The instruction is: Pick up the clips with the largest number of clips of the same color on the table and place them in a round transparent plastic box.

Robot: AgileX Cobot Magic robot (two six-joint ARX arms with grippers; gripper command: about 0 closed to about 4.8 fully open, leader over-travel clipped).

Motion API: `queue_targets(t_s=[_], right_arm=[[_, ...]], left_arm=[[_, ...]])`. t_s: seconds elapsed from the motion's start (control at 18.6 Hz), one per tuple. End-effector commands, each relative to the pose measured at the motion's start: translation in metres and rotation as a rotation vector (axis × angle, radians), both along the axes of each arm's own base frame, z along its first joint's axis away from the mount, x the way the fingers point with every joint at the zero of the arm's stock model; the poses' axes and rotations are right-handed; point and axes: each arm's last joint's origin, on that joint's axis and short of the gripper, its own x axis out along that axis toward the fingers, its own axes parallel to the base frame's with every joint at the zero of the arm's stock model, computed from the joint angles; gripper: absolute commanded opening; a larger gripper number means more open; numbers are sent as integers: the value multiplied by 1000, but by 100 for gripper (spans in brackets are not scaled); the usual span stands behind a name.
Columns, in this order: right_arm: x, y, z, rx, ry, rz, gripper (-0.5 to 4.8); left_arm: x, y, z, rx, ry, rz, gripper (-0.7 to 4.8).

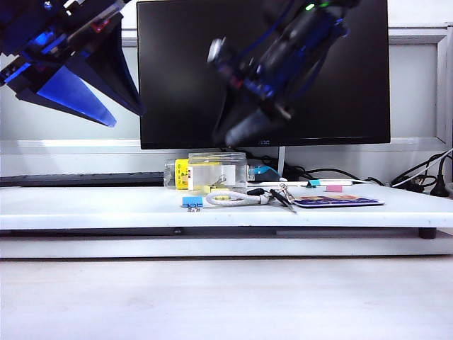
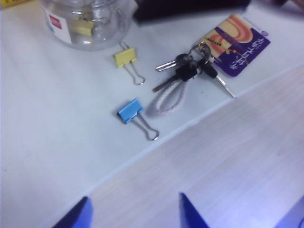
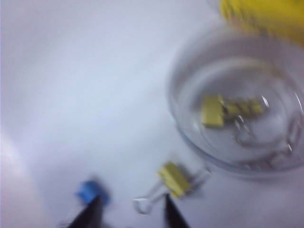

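One pale-yellow clip (image 2: 125, 58) lies on the white table just beside the round transparent plastic box (image 2: 95, 40); the right wrist view shows the same clip (image 3: 175, 179). Two more yellow clips (image 3: 212, 110) rest inside the box (image 3: 183, 128). In the exterior view the box (image 1: 212, 161) stands under the monitor. My right gripper (image 3: 132, 202) hovers above the table by the box, open and holding nothing, blurred by motion; it hangs over the box as a dark blur (image 1: 241, 131). My left gripper (image 2: 134, 204) is open and raised high at the left (image 1: 85, 92).
A blue clip (image 2: 129, 110) lies in front of the yellow one. A key bunch with a white cord loop (image 2: 187, 69) and a colourful card (image 2: 235, 45) lie to the right. A yellow-labelled bottle (image 1: 180, 173), teal (image 1: 312, 183) and pink (image 1: 333, 188) clips sit further back.
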Motion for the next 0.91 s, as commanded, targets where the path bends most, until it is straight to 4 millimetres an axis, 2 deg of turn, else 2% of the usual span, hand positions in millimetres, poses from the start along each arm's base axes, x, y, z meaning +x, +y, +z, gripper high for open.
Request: queue_targets(t_s=[0.05,0.16,0.27,0.38,0.54,0.7,0.81,0.91], right_arm=[[-7,16,-5,-96,-39,-58,158],[-9,25,-12,-141,-31,-137,159],[-6,29,-21,-156,-7,-202,218],[-2,31,-29,-172,3,-305,232],[3,38,-26,-29,34,-422,234],[-3,50,-34,-50,31,-504,236],[-7,61,-44,-70,43,-564,285],[-14,70,-45,-122,-27,-625,285]], left_arm=[[-3,1,-2,24,36,-1,247],[-5,3,-6,47,71,0,246],[-5,3,-7,50,86,5,247],[-5,3,-7,27,107,29,247],[-5,3,-7,26,107,30,247],[-5,3,-7,26,107,30,247],[-5,3,-7,27,106,30,247],[-5,3,-7,28,108,29,247]])
